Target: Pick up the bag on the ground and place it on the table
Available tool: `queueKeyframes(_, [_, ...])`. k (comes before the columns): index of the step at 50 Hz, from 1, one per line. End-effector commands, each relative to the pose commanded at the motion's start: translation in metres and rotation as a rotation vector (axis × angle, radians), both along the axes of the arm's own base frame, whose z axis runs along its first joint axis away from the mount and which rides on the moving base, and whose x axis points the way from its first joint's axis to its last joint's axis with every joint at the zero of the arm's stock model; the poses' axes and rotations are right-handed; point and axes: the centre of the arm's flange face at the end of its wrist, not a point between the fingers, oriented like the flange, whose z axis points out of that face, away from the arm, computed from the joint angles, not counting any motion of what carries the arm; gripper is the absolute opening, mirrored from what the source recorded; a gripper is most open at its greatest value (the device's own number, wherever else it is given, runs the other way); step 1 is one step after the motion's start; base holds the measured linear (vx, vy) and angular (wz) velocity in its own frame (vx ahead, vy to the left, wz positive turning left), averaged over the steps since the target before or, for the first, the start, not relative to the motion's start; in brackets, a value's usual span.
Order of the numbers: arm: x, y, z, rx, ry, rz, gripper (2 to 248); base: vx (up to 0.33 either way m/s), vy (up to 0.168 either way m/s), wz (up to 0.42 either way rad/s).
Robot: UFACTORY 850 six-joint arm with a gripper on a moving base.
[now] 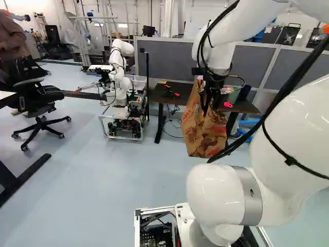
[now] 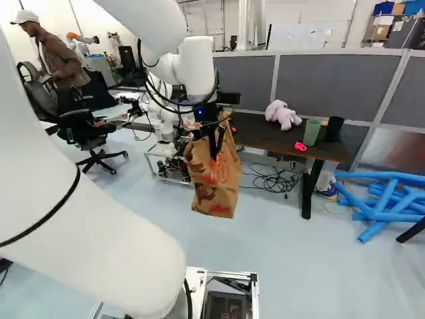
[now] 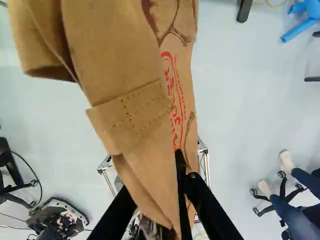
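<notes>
OK, gripper (image 2: pixel 215 147) is clenched on the upper part of the brown paper bag (image 2: pixel 216 186), paper pinched between both fingers. Bag hangs under the gripper, above the floor (image 1: pixel 92 190), not on the table (image 2: pixel 255 133). Its lower end reaches well below the fingers, and its paper covers a lot of what's ahead of the gripper in the wrist view.

Around it: table is ahead of the gripper. On it, off to the gripper's right: 1 light purple plush toy (image 2: pixel 283 115), 1 green cup (image 2: pixel 312 131), 1 black cup (image 2: pixel 335 128), 1 small pink item (image 2: pixel 301 145). So 2 cups total, standing just beside each other. Left of the gripper, 1 small red-and-black item (image 1: pixel 174 93) on the same top; too small to identify.

Lower down, black cables (image 2: pixel 275 181) lie loose on the floor below the tabletop. Blue tubes (image 2: pixel 382 206), several, piled and crossing on the floor well right of the gripper. Another robot (image 1: pixel 119 77), on a wheeled frame, sits beyond and left of it. 1 black office chair (image 1: pixel 38 103) further left.

Surfaces: tabletop dark brown, on black legs, 2 showing. Floor smooth, pale blue-grey. Grey partition (image 2: pixel 325 86) runs behind the table.
</notes>
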Motion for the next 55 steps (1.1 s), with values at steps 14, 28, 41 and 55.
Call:
queueKeyframes(14, [0.003,0.003,0.022,-0.002,-0.001,0.009,26,0.0,0.0,0.0])
queueKeyframes(28, [0.004,0.007,0.044,-0.005,-0.011,0.016,26,0.0,0.0,0.0])
queueKeyframes(41, [0.0,0.009,0.057,-0.008,-0.024,0.018,26,0.0,0.0,0.0])
queueKeyframes(55, [0.0,0.009,0.057,-0.008,-0.024,0.018,26,0.0,0.0,0.0])
